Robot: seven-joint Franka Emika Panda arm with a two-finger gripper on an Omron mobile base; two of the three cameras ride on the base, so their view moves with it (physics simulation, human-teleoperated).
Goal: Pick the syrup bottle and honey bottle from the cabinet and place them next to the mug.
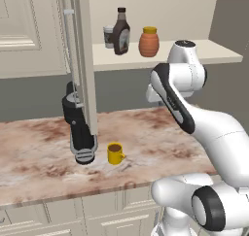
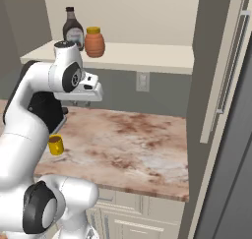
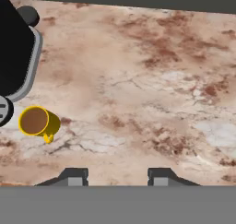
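While the cabinet (image 1: 82,50) door stands open in the upper left of the left base view, its pale shelf board runs across the upper middle. The marbled table (image 1: 44,152) fills the lower left. A black appliance (image 1: 80,133) stands on it in the left middle. On the shelf, upper centre, the syrup bottle (image 1: 121,32) stands beside the honey bottle (image 1: 149,42), a paper cup (image 1: 109,37) behind. The mug (image 1: 115,154) sits on the table just beside the appliance. The end effector (image 3: 113,177) hangs above bare table, fingers apart, gripping nothing.

Syrup bottle (image 1: 121,32) left of honey bottle (image 1: 149,42), on shelf (image 1: 194,55).
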